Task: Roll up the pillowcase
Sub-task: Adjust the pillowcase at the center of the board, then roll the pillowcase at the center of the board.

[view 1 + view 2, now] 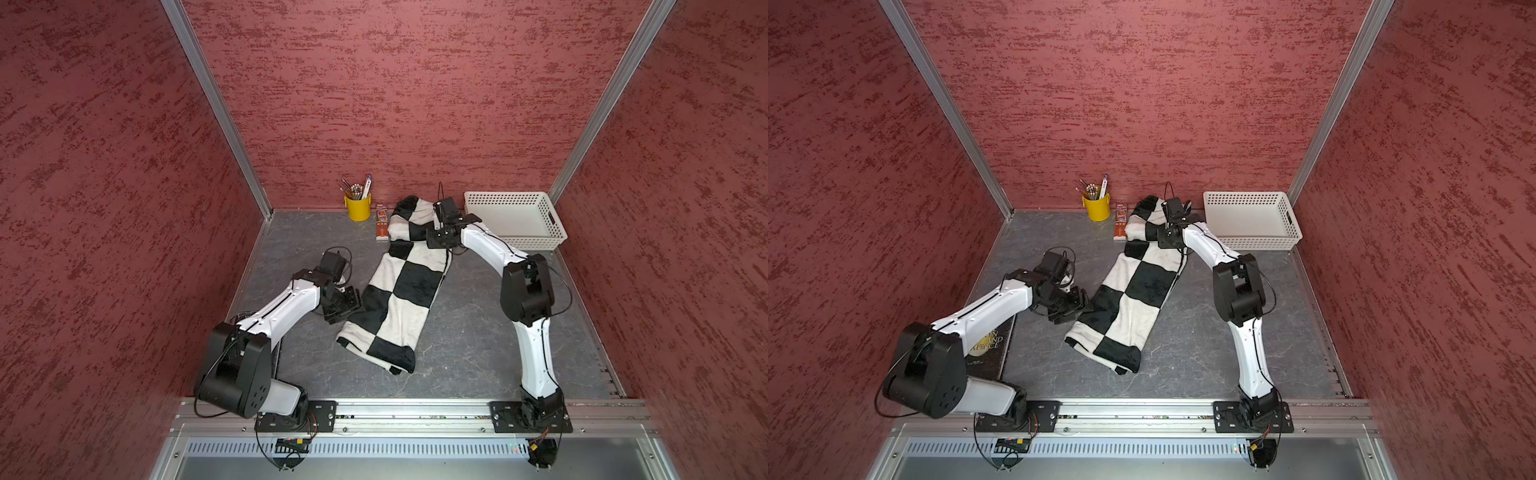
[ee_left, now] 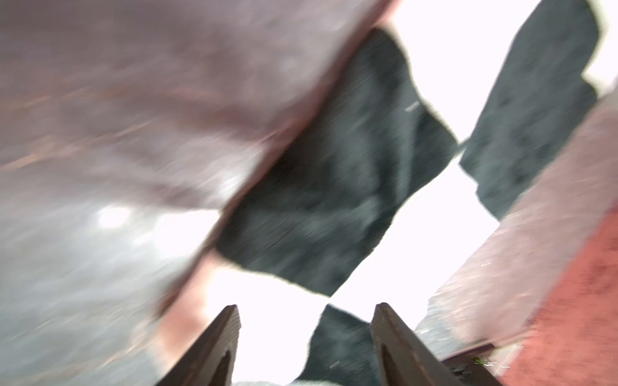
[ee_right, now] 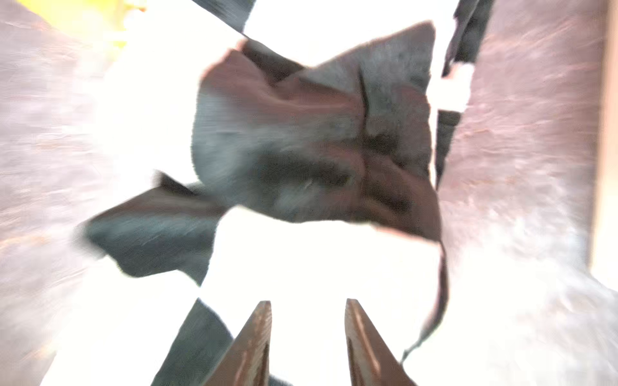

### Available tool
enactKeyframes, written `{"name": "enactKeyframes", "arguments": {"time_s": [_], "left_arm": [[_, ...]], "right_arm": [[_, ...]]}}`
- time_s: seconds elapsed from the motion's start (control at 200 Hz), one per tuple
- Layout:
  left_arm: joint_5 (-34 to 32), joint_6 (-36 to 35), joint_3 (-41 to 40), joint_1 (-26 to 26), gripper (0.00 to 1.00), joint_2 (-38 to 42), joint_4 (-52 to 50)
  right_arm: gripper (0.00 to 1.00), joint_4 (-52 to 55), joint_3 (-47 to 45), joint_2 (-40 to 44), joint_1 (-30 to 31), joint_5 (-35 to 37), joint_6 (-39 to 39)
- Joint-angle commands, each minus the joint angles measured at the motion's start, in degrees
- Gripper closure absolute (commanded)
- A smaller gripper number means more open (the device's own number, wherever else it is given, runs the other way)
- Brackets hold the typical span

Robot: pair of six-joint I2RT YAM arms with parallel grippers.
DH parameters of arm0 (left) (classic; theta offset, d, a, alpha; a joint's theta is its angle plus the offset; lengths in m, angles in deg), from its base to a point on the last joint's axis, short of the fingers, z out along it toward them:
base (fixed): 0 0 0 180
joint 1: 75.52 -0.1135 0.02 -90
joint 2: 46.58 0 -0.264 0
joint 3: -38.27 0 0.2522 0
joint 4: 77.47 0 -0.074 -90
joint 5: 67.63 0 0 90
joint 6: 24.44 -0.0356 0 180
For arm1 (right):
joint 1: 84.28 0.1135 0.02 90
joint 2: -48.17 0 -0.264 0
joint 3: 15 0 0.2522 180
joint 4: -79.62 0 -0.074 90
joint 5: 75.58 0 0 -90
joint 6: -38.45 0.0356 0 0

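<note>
The black-and-white pillowcase (image 1: pixel 399 286) lies in a long slanted strip mid-table (image 1: pixel 478 332) with bare room near the front edge, the left pincer (image 2: pixel 306 305) and right pincer (image 3: pixel 308 300) are both spread, and a dark book (image 1: pixel 988 349) shows gold letters "PENCE".

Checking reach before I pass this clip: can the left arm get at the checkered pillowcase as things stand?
Probably yes. The left gripper sits right at the side edge of the pillowcase, jaws apart, and nothing stands between them.
</note>
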Motion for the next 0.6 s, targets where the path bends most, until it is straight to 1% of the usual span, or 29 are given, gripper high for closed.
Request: {"name": "enactKeyframes", "arguments": {"time_s": [0.0, 0.095, 0.215, 0.356, 0.396, 0.456, 0.486, 0.506, 0.551, 0.576, 0.596], "left_arm": [[-4.1, -2.2, -2.5, 0.6, 0.3, 2.1, -6.3], [-7.4, -1.5, -3.6, 1.5, 0.27, 3.1, -7.6], [-10.6, -0.5, -3.1, 2.4, 0.27, 2.4, -9.2], [-10.4, -0.3, -3.9, 3.9, 0.29, -0.2, -7.7], [-9.8, -0.3, -4.3, 4.0, 0.31, -0.8, -6.7], [-9.6, 0.0, -4.9, 4.0, 0.38, -1.4, -5.4], [-9.9, 0.1, -5.2, 3.9, 0.43, -1.6, -5.1], [-10.2, 0.2, -5.3, 3.8, 0.5, -1.6, -4.9], [-10.7, 0.6, -5.5, 3.5, 0.7, -1.6, -4.9], [-11.0, 0.7, -5.6, 3.4, 0.77, -1.5, -4.9], [-11.1, 0.8, -5.6, 3.3, 0.81, -1.3, -4.8]], "right_arm": [[0.55, -5.4, -5.8, 6.3, 2.4, -0.8, -0.5], [0.55, -6.5, -10.9, 10.0, 4.3, -0.5, -0.1], [0.53, -6.8, -15.4, 13.3, 6.5, -0.2, 0.4], [0.52, -7.6, -20.6, 16.9, 8.5, 0.4, 0.3], [0.51, -7.7, -21.9, 17.8, 9.1, 0.5, 0.0], [0.5, -7.7, -23.4, 19.2, 9.9, 0.9, -0.6], [0.5, -7.8, -24.2, 20.0, 10.3, 0.9, -1.1], [0.5, -8.0, -24.7, 20.5, 10.6, 0.8, -1.5], [0.5, -8.5, -26.1, 22.0, 11.5, 0.7, -2.3], [0.5, -9.0, -27.0, 22.9, 12.1, 0.4, -2.9], [0.49, -9.6, -28.0, 23.7, 12.7, 0.0, -3.5]]}}
